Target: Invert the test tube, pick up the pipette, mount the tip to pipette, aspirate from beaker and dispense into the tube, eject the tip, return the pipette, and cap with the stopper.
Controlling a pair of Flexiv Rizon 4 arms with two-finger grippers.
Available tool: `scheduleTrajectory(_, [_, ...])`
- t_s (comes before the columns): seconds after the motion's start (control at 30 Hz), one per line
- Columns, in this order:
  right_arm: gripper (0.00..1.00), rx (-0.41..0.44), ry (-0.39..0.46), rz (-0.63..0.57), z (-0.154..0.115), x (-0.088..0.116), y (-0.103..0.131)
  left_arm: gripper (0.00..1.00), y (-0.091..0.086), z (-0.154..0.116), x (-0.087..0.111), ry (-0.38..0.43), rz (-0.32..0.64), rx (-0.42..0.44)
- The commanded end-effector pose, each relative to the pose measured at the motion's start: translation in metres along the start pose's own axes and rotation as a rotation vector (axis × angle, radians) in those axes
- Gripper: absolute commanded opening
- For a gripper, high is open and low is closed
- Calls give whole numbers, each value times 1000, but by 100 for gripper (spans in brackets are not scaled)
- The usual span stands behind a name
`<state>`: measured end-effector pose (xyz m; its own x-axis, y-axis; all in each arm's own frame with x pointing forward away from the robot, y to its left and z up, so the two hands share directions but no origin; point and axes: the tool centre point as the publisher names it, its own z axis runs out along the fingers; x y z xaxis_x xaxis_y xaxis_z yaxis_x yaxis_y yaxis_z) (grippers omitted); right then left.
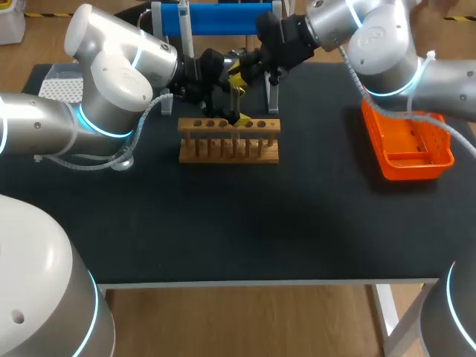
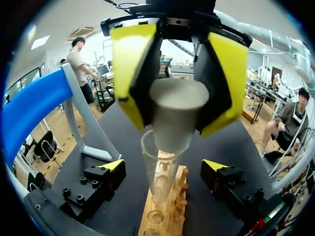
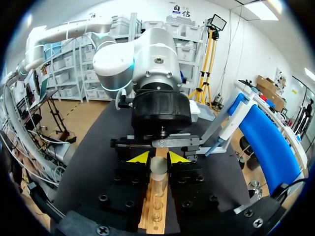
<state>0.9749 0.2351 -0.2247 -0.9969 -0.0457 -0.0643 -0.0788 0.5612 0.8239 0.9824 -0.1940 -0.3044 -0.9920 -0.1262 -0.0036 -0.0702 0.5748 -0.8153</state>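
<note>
A glass test tube stands upright in the wooden rack at the table's middle back. My right gripper is shut on a white stopper and holds it right at the tube's mouth. In the left wrist view the same stopper sits between the right arm's big yellow pads, its narrow end down in the tube's rim. My left gripper is open, one finger on each side of the tube without touching it. The pipette hangs on its stand.
An orange basket lies at the right side of the table. A white tip box sits at the far left, behind my left arm. Both arms crowd the space over the rack. The black table's front half holds nothing.
</note>
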Motion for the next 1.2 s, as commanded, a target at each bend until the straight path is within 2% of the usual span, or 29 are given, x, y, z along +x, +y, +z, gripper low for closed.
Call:
scheduleTrajectory(0.03, [0,-15,2,5,-1,0,0,100,0,1,-1,2,-1,-1])
scheduleTrajectory(0.17, [0,-36,9,27,-2,-1,2,100,0,1,-1,2,-1,-1])
scheduleTrajectory(0.87, [0,3,13,28,2,2,-5,100,0,1,-1,2,-1,-1])
scheduleTrajectory(1.2, [0,-28,-16,15,-2,0,-2,100,0,1,-1,2,-1,-1])
